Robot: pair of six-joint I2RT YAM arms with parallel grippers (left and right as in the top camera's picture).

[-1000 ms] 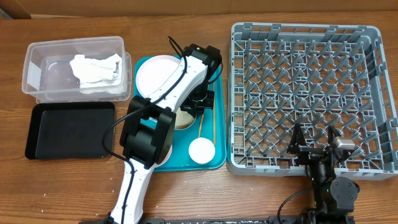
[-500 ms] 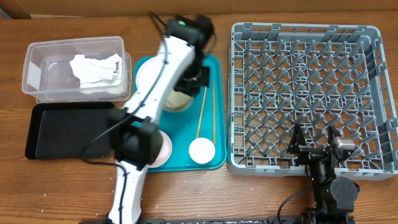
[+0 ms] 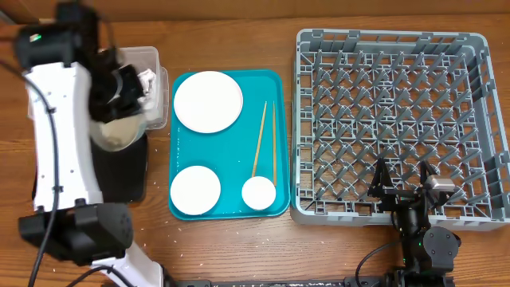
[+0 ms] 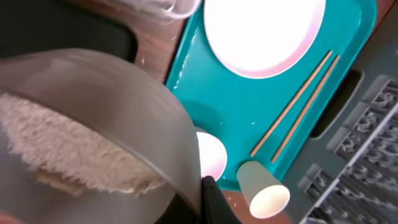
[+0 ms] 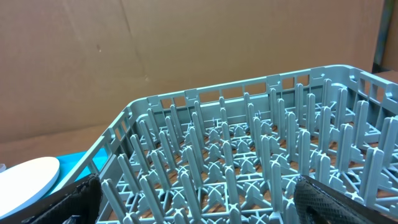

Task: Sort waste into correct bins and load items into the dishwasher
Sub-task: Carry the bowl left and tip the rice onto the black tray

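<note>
Left gripper (image 3: 119, 102) is clamped on the rim of a white bowl (image 3: 118, 131) carrying rice (image 4: 62, 146); one dark finger (image 4: 214, 200) shows against the bowl wall in the wrist view. The bowl hangs over the far edge of the black tray (image 3: 131, 175), right by the near wall of the clear tub (image 3: 153, 57), which has the napkin (image 3: 147, 78) in it. Key relation: black tray is under and nearer than the bowl, tub just beyond it, so dumping likely needs only a wrist roll toward the chosen bin. Risk is grains landing on the seam between them. On the teal tray (image 3: 227, 159) are two plates (image 3: 208, 101), cup (image 3: 259, 192) and chopsticks (image 3: 263, 139), long axis running near-far. Right gripper (image 3: 402, 187), jaws apart, sits at the dish rack (image 3: 398, 96) near edge; the left arm is nearer the bins.
</note>
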